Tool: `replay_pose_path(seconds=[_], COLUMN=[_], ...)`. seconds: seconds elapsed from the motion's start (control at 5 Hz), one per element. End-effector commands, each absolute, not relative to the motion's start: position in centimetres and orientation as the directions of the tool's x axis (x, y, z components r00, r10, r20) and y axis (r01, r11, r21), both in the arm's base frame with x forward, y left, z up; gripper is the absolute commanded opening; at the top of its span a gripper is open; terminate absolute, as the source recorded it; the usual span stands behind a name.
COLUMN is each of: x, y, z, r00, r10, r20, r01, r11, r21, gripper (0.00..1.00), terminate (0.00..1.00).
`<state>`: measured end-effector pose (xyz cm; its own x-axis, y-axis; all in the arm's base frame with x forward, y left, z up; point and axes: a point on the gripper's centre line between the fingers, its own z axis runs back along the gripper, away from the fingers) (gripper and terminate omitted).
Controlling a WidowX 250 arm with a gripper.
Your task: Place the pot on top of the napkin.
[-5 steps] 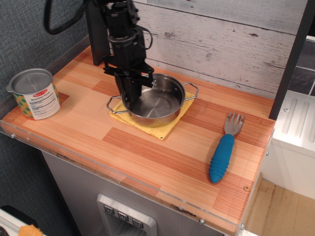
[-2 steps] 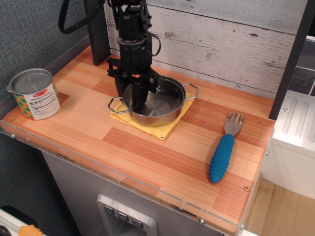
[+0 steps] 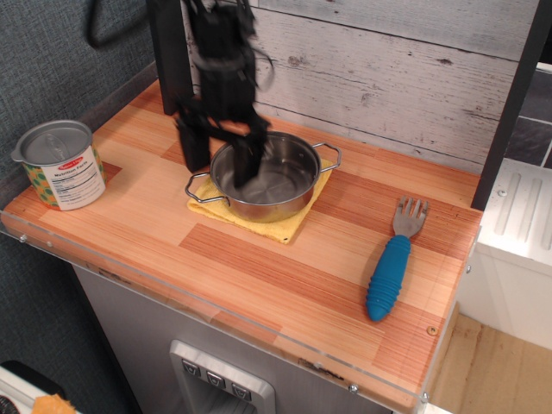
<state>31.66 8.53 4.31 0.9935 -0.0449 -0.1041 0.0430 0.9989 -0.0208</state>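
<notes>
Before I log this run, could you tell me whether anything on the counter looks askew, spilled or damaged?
Nothing stands out. The pot sits upright on the napkin, which lies flat. The can stands upright at the left and the fork lies flat on the right. No spills. The gripper is motion-blurred at the pot's left rim.

- The black arm [image 3: 217,52] comes down from the top edge of the view, close to upright, with a dark cable looping off its upper left side.
- The wrist section is blurred (its outline smears sideways), so fine detail is hard to read.
- The gripper [image 3: 222,159] points straight down, its two dark fingers [image 3: 251,159] spread apart.
- One finger hangs lower left, the other to the right of it; whether either touches anything cannot be told.
</notes>
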Motion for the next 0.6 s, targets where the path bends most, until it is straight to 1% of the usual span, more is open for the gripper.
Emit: replay_pose_path(seconds=[0.0, 0.2, 0.4], x=[29.2, 27.5, 26.1], y=[9.2, 8.7, 7.8], z=[11.3, 12.8, 13.6], r00=[0.999, 0.999, 0.997], r10=[0.037, 0.032, -0.075], r20=[-0.005, -0.020, -0.016], r01=[-0.037, -0.030, 0.076], r11=[0.999, 0.995, 0.991], r21=[0.023, 0.093, 0.108], gripper=[1.00, 1.00, 1.00], terminate=[0.00, 0.00, 0.00])
